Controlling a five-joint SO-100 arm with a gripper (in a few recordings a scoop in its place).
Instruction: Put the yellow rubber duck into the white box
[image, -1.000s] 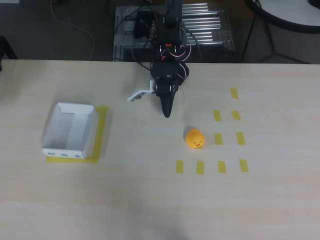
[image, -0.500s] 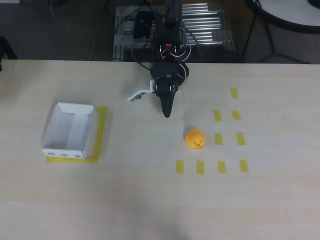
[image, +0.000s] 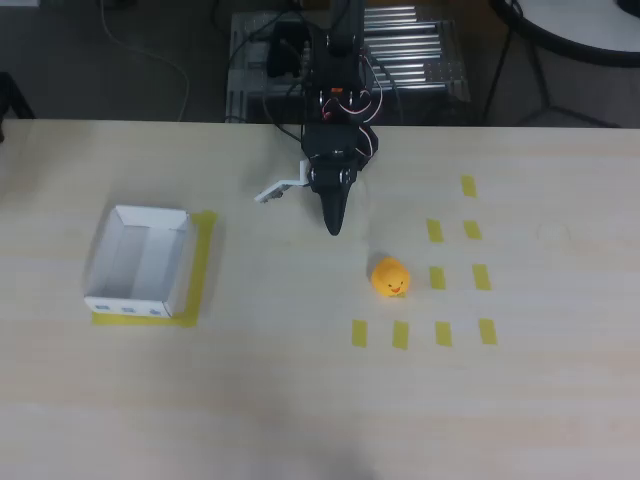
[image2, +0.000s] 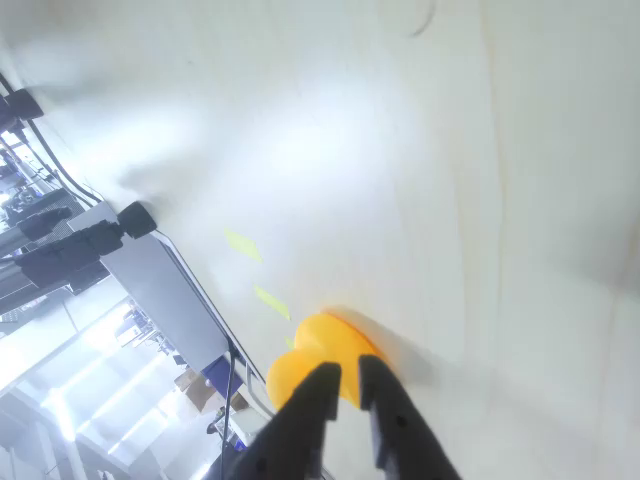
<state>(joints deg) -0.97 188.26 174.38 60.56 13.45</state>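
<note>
While duck (image: 390, 277) sits just beyond jaws | jaws nearly closed, seemingly empty

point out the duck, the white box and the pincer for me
yellow rubber duck (image: 390, 277), overhead view, middle of its body
white box (image: 127, 304), overhead view, near outer wall with blue marks
pincer (image2: 346, 392), wrist view, narrow gap between its fingertips

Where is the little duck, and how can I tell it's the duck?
Find the black robot arm at the table's far edge. Just below its tip, toward the right, sits the yellow rubber duck. It is round with a tiny face, unlike the flat tape strips beside it.
</note>
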